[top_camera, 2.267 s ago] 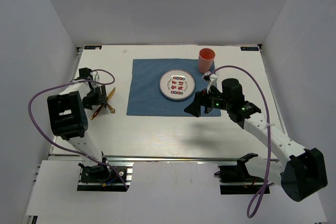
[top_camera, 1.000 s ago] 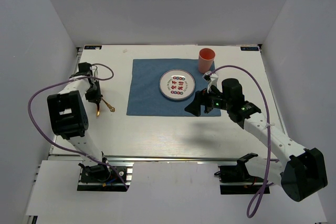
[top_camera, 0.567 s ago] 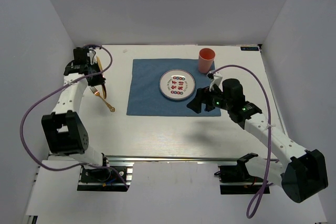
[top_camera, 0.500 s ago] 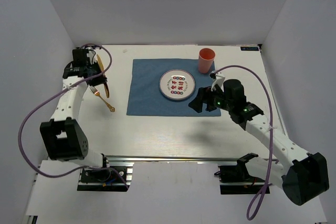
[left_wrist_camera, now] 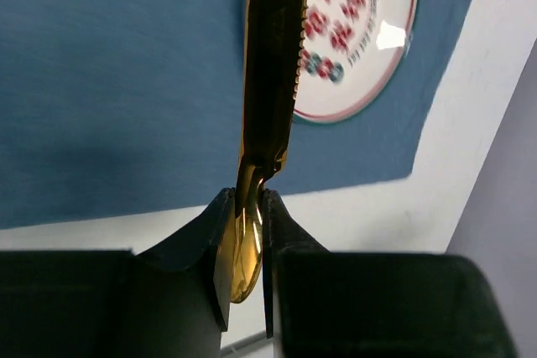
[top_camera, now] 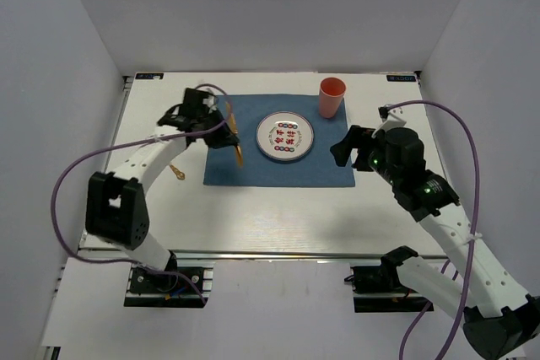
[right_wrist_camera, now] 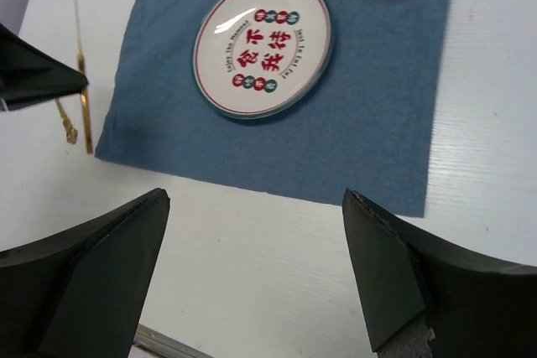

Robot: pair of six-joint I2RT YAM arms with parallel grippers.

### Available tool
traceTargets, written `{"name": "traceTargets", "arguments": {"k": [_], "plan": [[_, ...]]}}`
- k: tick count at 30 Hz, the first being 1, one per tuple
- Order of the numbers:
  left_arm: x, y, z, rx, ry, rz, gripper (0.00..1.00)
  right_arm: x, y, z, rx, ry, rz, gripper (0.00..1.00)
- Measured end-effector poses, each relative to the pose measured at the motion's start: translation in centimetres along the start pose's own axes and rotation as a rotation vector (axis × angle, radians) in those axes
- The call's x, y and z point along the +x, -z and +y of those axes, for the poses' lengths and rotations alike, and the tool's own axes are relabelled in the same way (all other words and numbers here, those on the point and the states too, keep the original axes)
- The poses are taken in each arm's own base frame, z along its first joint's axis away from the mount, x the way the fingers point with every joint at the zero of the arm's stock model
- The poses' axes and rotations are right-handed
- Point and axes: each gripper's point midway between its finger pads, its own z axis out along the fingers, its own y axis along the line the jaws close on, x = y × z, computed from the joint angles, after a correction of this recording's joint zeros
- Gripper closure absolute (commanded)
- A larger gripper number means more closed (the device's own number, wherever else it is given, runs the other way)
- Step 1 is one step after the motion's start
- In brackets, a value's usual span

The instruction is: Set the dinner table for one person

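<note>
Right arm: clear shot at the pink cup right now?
Probably yes: the right claw is open and empty, and the pink cup stands close by with nothing between. The left claw and its knife are beyond the plate.

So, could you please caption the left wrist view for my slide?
Left hand grips a gold serrated metal knife over the blue rectangular cloth, near the round white patterned plate.

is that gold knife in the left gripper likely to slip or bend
Probably stiff: the gold knife juts straight from the left gripper without sagging. Likely slippery: it is mirror-glossy and pinched only near its middle. It could pivot if the blade touches the blue cloth first.
</note>
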Motion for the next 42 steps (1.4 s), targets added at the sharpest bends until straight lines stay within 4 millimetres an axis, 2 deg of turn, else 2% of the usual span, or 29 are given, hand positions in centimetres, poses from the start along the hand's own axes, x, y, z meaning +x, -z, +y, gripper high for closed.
{"name": "traceTargets", "arguments": {"k": [2,4,7,10,17,23,28,34,42], "plan": [[1.9,-1.8,-2.2,0.020,-0.022,0.054,1.00,-0.2,0.5,-0.5,0.037,-0.011,0.002,0.11],[3.3,-4.0,-5.4,0.054,-0.058,0.093,1.00,-0.6,1.1,-0.9,0.073,-0.019,0.003,0.11],[4.9,-7.0,-9.3,0.101,-0.096,0.118,1.00,-1.5,2.0,-1.3,0.114,-0.021,-0.005,0.11],[6.8,-9.5,-11.4,0.111,-0.119,0.146,1.00,-2.5,2.9,-1.3,0.134,-0.021,-0.020,0.11],[9.6,-13.5,-13.2,0.086,-0.125,0.171,1.00,-3.0,3.9,-2.0,0.184,-0.012,-0.018,0.11],[11.1,-16.2,-17.2,0.130,-0.133,0.163,1.00,-2.4,3.7,-2.7,0.226,-0.007,0.008,0.11],[13.9,-18.1,-20.1,0.160,-0.155,0.175,1.00,-2.4,3.7,-3.0,0.242,-0.006,0.005,0.11],[17.1,-19.3,-21.1,0.157,-0.165,0.212,1.00,-2.5,3.9,-3.4,0.259,-0.004,0.000,0.11],[17.4,-21.1,-21.8,0.158,-0.145,0.208,1.00,-2.4,4.4,-3.5,0.265,-0.003,-0.002,0.11]]}}
